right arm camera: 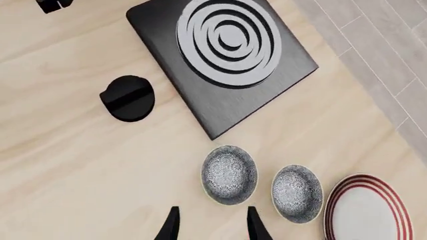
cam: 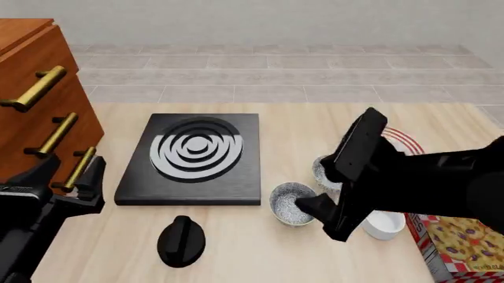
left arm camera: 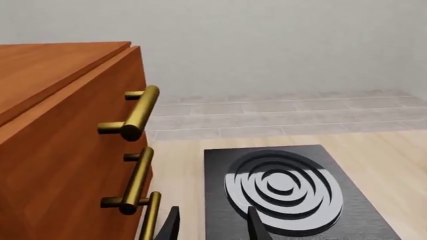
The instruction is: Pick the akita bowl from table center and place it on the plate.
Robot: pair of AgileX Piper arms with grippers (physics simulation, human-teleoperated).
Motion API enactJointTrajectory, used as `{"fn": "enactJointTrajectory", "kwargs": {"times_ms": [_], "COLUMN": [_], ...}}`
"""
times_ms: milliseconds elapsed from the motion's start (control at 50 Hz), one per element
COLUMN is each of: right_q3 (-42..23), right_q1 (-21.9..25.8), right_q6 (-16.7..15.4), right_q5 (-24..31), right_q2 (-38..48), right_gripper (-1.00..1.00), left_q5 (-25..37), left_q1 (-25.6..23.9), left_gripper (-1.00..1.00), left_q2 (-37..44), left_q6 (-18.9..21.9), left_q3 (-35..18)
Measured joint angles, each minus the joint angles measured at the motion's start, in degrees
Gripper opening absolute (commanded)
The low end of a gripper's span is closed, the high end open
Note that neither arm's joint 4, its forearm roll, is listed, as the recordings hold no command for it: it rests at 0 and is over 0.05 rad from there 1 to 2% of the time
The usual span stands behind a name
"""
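At the far left a wooden drawer cabinet [cam: 35, 94] with brass handles stands on the desk [cam: 236, 259], and the left claw [cam: 71, 177] waits beside it, fingers apart and holding nothing. Next comes the black stove plate [cam: 193, 158], with a black knob [cam: 181, 240] nearer the robot. At desk center sits the akita bowl [cam: 290, 203], not yet lifted. The right claw [cam: 311, 206] hangs just over its near rim, fingers apart and empty. A look-alike bowl [cam: 324, 171] stands just beside it, then the plate [cam: 403, 141], mostly hidden by the arm.

The risk is confusion or collision: descending off-center could knock the bowl into its twin, or close on the wrong one.

The right wrist view shows both bowls and the plate [right arm camera: 365, 210] unobstructed, touching nothing. Only the front view reveals the white cup-like bowl [cam: 386, 225] and a printed box [cam: 461, 242] at far right.
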Motion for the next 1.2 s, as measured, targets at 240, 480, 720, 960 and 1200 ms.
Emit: {"fn": "enactJointTrajectory", "kwargs": {"times_ms": [240,480,720,960,1200], "right_q3": [1.8,3.1,4.4,5.6,6.6], "right_q1": [0.6,1.4,2.3,1.0,-1.6], "right_q6": [-0.7,-0.3,0.2,-2.7,-6.7], "right_q5": [-2.1,-4.5,-7.3,-10.0,-13.4], "right_q2": [4.0,7.4,10.8,14.4,18.7], "right_gripper": [1.0,1.0,1.0,1.0,1.0], "left_q5": [-0.7,-1.0,-1.1,-1.2,-1.2], "left_q1": [-0.4,-0.7,-1.0,-1.1,-1.1], "left_gripper": [1.0,1.0,1.0,1.0,1.0], "left_q2": [0.6,0.9,1.1,1.1,1.2], "left_q6": [0.2,0.3,0.3,0.4,0.6], "left_q3": [0.0,0.0,0.0,0.0,0.0]}}
